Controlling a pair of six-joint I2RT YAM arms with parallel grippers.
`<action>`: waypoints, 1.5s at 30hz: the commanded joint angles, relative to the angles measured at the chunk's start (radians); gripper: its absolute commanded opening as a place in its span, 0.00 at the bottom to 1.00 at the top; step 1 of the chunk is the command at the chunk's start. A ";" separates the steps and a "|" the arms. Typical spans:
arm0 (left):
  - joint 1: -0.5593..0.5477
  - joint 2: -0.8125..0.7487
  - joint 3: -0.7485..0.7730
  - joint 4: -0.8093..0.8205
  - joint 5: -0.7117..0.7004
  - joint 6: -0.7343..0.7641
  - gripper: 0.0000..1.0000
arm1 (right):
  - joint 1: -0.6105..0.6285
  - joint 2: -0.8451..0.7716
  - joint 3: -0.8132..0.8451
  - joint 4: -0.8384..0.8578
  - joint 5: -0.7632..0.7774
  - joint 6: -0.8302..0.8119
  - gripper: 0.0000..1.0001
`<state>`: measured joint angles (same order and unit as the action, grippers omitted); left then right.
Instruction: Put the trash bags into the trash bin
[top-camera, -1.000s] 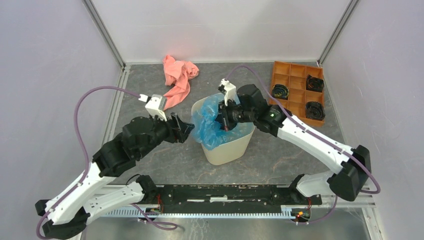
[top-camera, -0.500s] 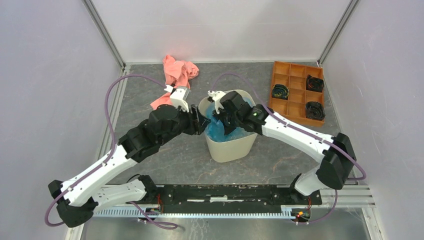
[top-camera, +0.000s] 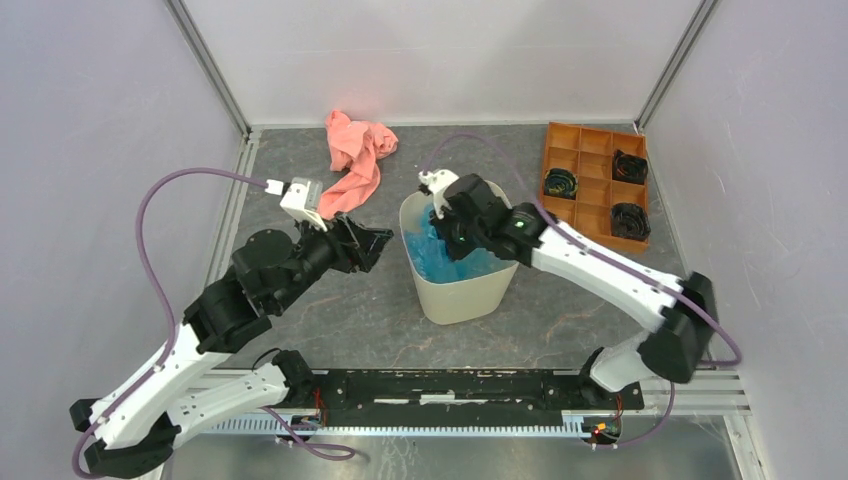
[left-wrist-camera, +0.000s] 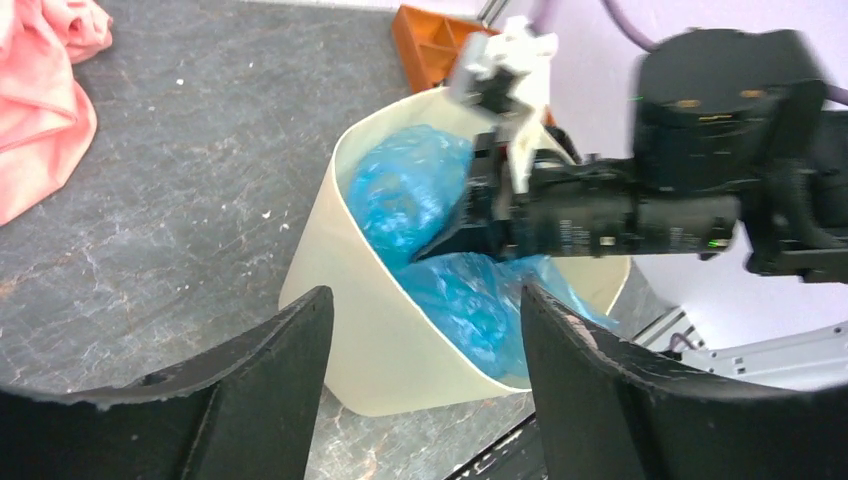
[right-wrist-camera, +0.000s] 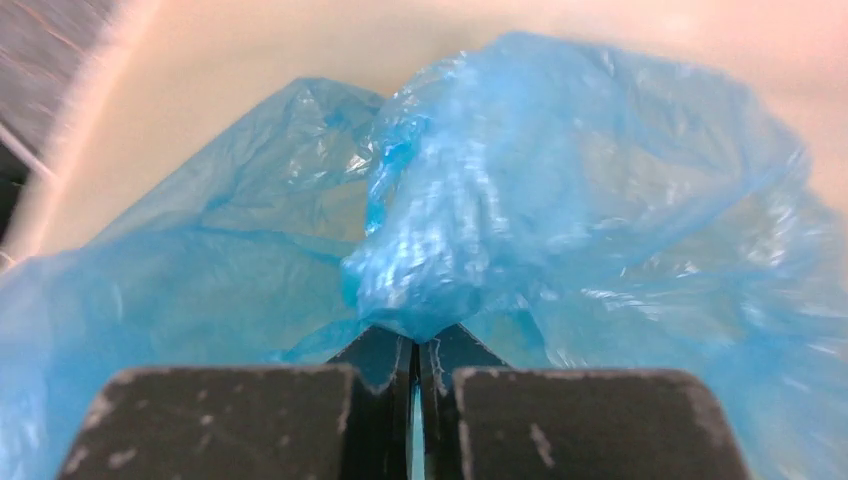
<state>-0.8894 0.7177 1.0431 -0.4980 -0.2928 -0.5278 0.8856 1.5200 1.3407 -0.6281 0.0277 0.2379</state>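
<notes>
I have the right gripper (right-wrist-camera: 415, 352) pinched shut on a fold of the blue trash bag (right-wrist-camera: 560, 190), reaching inside the cream trash bin (top-camera: 462, 298) to pack the plastic down. My left gripper (top-camera: 366, 240) hangs wide open, empty, just left of the bin, out of the way.

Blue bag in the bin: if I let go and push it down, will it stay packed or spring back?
Probably floppy: the blue bag bunches in crinkled folds at the right gripper. Likely light and springy, so it may puff above the bin rim. Glossy film could slip.
</notes>
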 joint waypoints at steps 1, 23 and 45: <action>0.000 0.011 0.096 -0.002 0.017 0.022 0.79 | 0.000 -0.222 0.007 0.114 0.021 0.010 0.06; 0.000 0.371 0.300 -0.076 0.462 0.069 0.80 | -0.005 -0.506 -0.205 0.413 0.071 0.061 0.14; 0.000 0.037 -0.213 0.624 0.178 -0.020 0.02 | -0.005 -0.622 -0.088 0.110 0.214 0.145 0.98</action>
<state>-0.8898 0.8021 0.9401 -0.1707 -0.0799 -0.4698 0.8818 0.9134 1.2324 -0.4904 0.1833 0.3115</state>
